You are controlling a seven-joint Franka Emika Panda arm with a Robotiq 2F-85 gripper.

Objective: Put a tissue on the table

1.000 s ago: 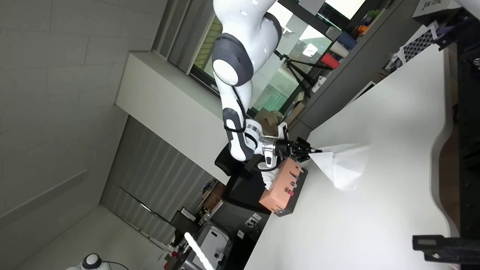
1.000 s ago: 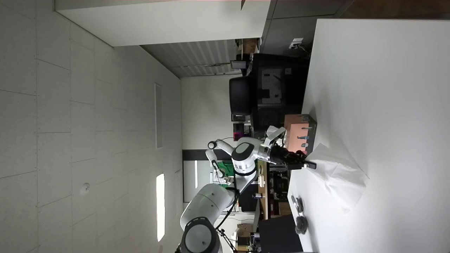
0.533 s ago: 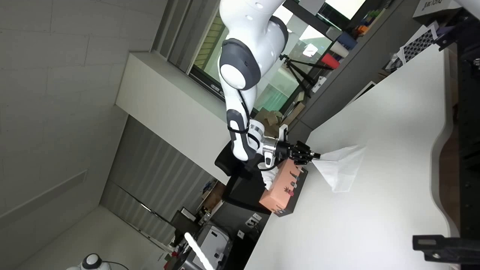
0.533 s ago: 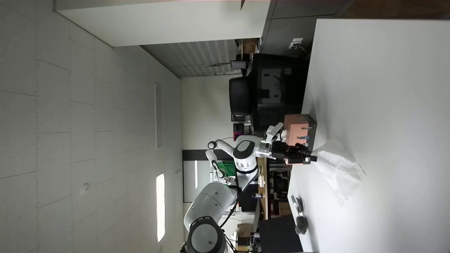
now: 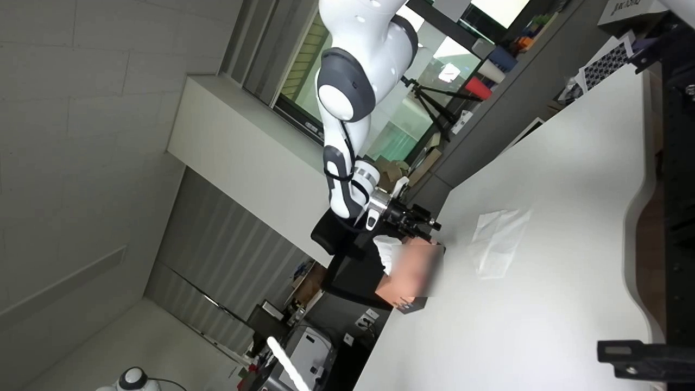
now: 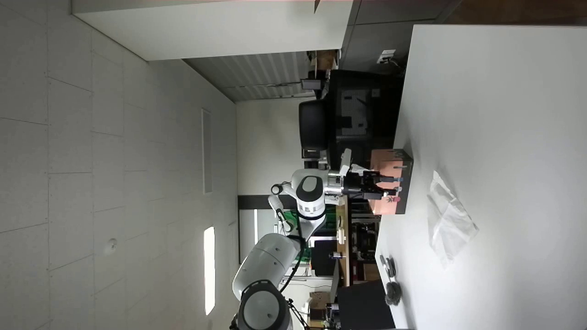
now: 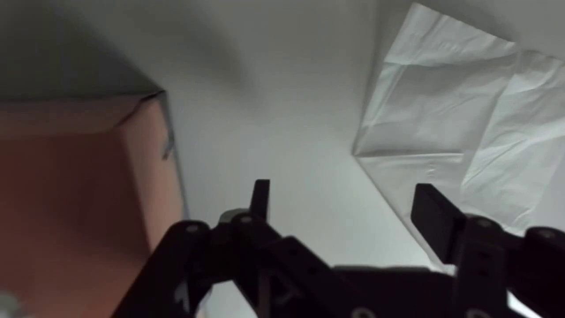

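A white tissue lies creased and loosely spread on the white table, and shows in all three current views. In the wrist view my gripper stands open, its two black fingers wide apart with nothing between them. The tissue lies beyond and beneath the right finger in that view, lying free of it. In both exterior views the gripper is off the tabletop beside the pinkish-tan box, with a gap between its fingertips and the tissue.
The box stands at the table's edge, with white paper sticking out of its opening; part of it is blurred. Small dark grey items lie on the table near its edge. A black chair stands behind the table.
The fingers have opened and let go of the tissue, whose raised corner has dropped onto the table. The gripper has drawn back from it towards the box.
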